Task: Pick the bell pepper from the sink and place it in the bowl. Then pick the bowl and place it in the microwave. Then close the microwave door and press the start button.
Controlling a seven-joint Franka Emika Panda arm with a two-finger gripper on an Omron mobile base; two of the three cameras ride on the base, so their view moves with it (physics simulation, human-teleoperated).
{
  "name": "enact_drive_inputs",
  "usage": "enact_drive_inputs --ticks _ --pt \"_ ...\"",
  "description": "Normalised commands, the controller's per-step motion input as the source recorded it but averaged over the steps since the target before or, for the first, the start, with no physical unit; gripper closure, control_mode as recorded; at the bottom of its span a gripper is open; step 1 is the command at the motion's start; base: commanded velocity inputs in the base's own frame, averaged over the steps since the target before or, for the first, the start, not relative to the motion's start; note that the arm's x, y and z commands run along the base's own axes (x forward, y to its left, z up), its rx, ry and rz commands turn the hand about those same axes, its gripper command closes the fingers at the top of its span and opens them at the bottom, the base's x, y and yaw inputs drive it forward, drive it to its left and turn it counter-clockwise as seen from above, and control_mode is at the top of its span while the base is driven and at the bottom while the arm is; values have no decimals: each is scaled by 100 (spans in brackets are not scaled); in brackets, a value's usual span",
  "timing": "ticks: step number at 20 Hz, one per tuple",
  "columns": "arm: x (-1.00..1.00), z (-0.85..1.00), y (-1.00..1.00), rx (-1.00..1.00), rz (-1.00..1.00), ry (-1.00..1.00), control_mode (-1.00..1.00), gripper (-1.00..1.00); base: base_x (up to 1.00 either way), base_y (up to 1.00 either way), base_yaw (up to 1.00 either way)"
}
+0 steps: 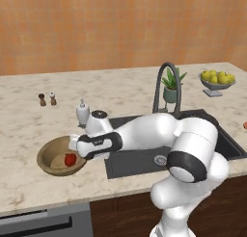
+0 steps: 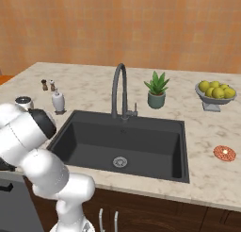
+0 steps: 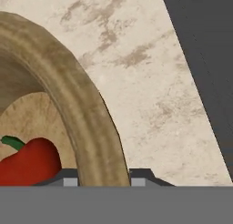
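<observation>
The jaws straddle the bowl (image 3: pixel 91 123) rim, one tip inside, one outside, nearly pinching it; firm grip not certain. The pepper (image 3: pixel 29 164) lies inside, beside the inner tip. Bowl pickup is underway; next, lift level toward the microwave.

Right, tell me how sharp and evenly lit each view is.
Left base view: flat, even light, faint shadow inside the bowl, pepper crisp. Right base view: sharp throughout, sink basin darker, no glare. Hand view: very close, bowl rim soft and grainy, no glare.
</observation>
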Motion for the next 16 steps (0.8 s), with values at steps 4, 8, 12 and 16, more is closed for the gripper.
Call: enact_drive_inputs --ticks 4,8,12,16 --pt "-64 91 -85 13 -21 -4 -100 100 0 0 0" --pt "-55 99 -83 9 -26 0 -100 100 0 0 0" --pt "-59 100 -81 3 -33 0 -100 100 0 0 0" --pt "-50 99 -75 1 -38 8 -100 100 0 0 0"
